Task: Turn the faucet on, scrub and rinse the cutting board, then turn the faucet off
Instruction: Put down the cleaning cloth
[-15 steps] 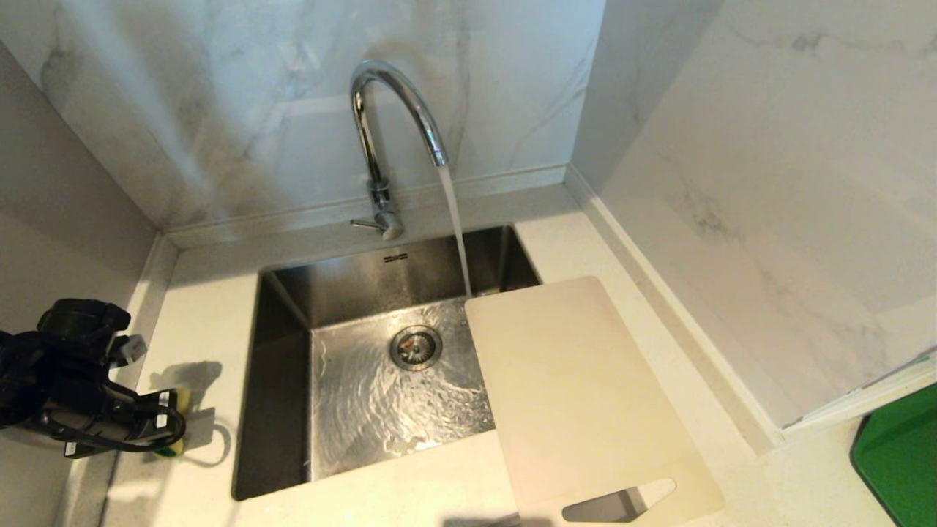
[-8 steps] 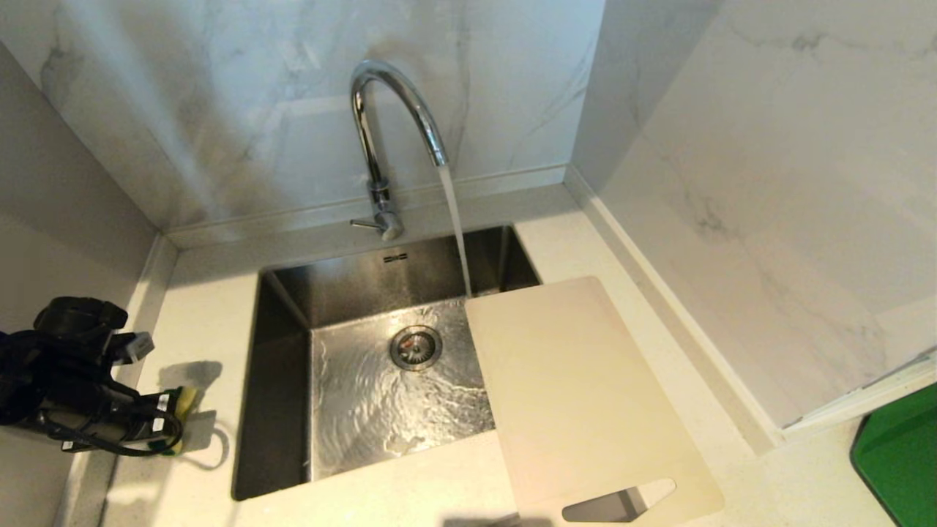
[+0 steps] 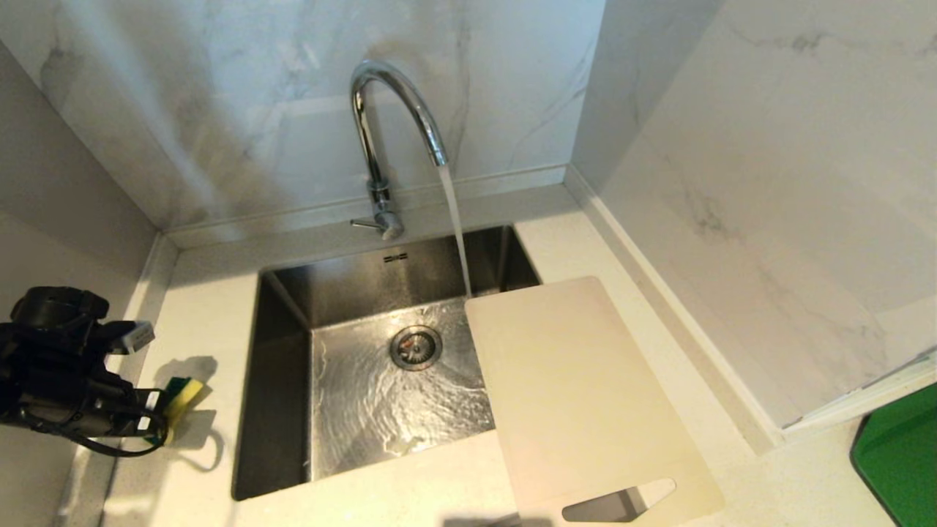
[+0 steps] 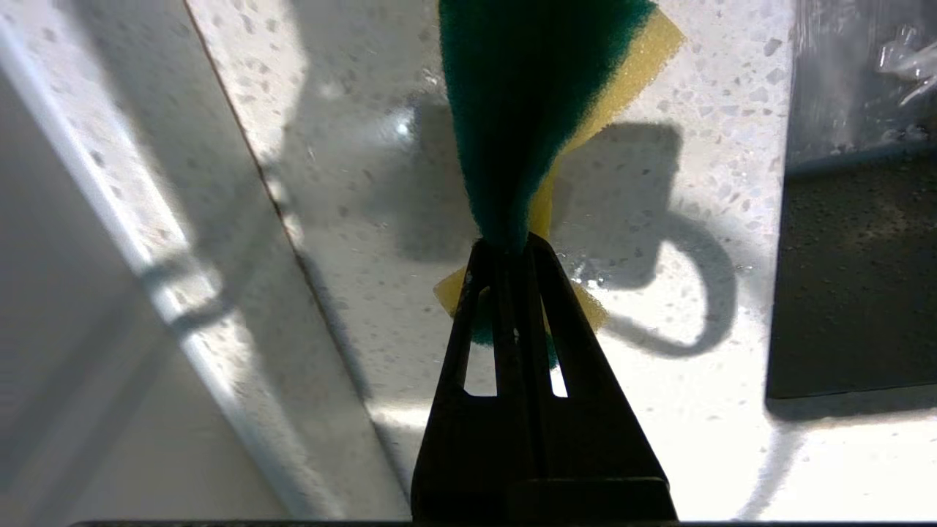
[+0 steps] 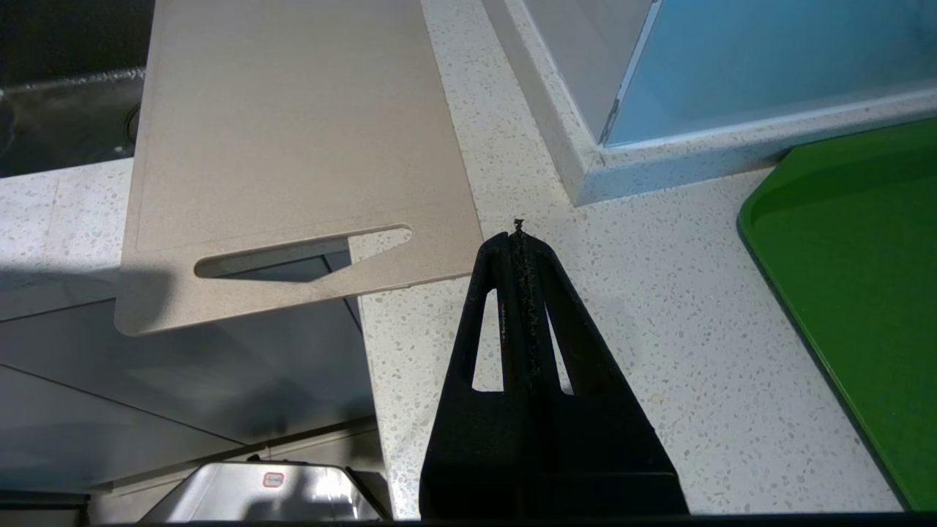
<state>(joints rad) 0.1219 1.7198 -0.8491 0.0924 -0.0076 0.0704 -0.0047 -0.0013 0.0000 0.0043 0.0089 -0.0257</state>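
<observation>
Water streams from the chrome gooseneck faucet [image 3: 388, 110] into the steel sink [image 3: 282, 380], landing just beyond the far edge of the cutting board [image 3: 578, 395]. This cream-white board lies across the sink's right rim, its handle slot over the counter's front edge. Left of the sink, my left gripper [image 3: 157, 419] is shut on a yellow-and-green sponge [image 3: 179, 395], lifted off the counter. In the left wrist view the sponge [image 4: 527, 110] is pinched and folded at my left gripper [image 4: 506, 245]. My right gripper [image 5: 518, 238] hangs shut and empty near the board's [image 5: 293, 132] handle end.
Marble walls close in behind and to the right. The faucet's thin lever [image 3: 362, 223] points left at its base. A green tray [image 3: 900, 454] lies on the counter at the far right. The sink drain [image 3: 416, 346] is awash with rippling water.
My left gripper has risen a little with the sponge and rolled, so more of the sponge's yellow side shows. Water keeps running. The board has not moved.
</observation>
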